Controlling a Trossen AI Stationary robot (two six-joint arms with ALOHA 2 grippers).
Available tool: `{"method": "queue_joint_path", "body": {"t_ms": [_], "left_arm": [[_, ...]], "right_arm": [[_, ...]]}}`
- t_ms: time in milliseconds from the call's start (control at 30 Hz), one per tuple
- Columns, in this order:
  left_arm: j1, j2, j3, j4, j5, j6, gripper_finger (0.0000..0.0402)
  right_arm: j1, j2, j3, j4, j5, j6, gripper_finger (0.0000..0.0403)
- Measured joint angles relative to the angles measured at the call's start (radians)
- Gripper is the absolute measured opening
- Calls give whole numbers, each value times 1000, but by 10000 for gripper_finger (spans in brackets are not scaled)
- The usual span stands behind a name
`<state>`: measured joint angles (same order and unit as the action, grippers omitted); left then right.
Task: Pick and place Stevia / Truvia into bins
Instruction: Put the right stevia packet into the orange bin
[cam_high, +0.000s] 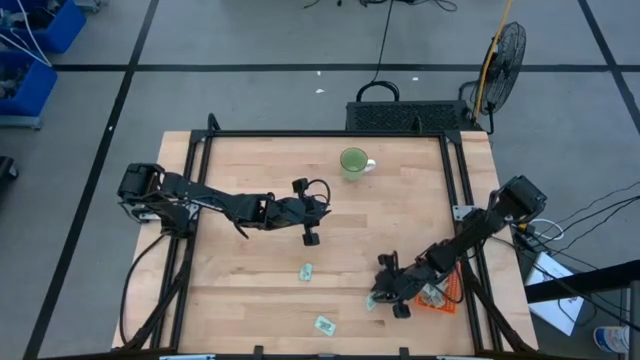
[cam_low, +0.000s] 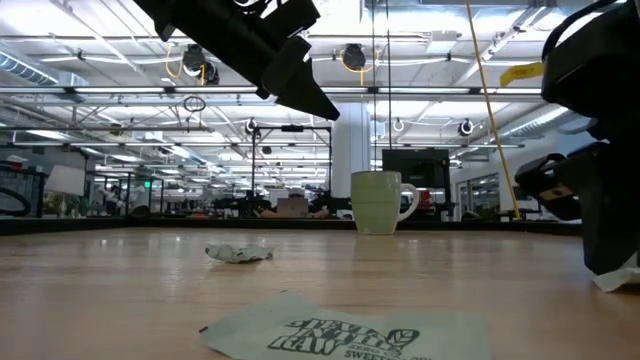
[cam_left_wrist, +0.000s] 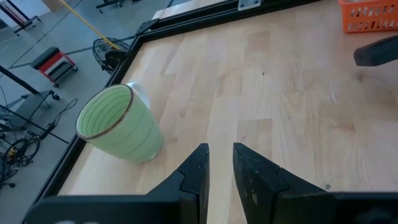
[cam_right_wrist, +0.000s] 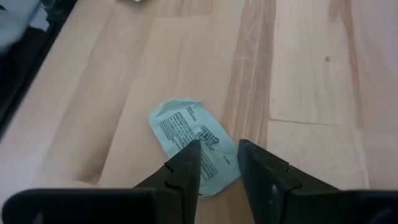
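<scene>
Several pale green and white Stevia sachets lie flat on the table: one mid-table, one by the near edge, one under my right gripper. In the right wrist view my right gripper is low over this sachet, fingers slightly apart over its end. The orange bin sits beside it, mostly hidden by the right arm, with a sachet inside. My left gripper hovers over bare table mid-table, its fingers a narrow gap apart and holding nothing. My right gripper comes down from above over one end of the sachet, which lies flat on the table, with one finger on either side. Whether the fingertips touch the paper I cannot tell.
A round green mug stands near the table's far edge, also seen in the left wrist view and the low view. A black frame rail borders the table. Bare wood lies between the grippers.
</scene>
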<state>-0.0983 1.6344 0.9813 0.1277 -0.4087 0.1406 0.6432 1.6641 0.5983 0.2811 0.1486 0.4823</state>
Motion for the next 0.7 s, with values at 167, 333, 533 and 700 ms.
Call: {"method": "queue_joint_path", "body": {"t_ms": [167,333,533,700], "left_arm": [[0,0,0,0,0,0,79],[0,0,0,0,0,11,79],[0,0,0,1,0,13,79],[5,0,0,2,0,14,79]], "right_arm": [[8,3,0,-51,69,-111,75],[-9,14,-1,-65,78,-186,13],[-26,-10,-1,-72,80,-204,5],[-29,-142,-5,-156,87,-192,3]]}}
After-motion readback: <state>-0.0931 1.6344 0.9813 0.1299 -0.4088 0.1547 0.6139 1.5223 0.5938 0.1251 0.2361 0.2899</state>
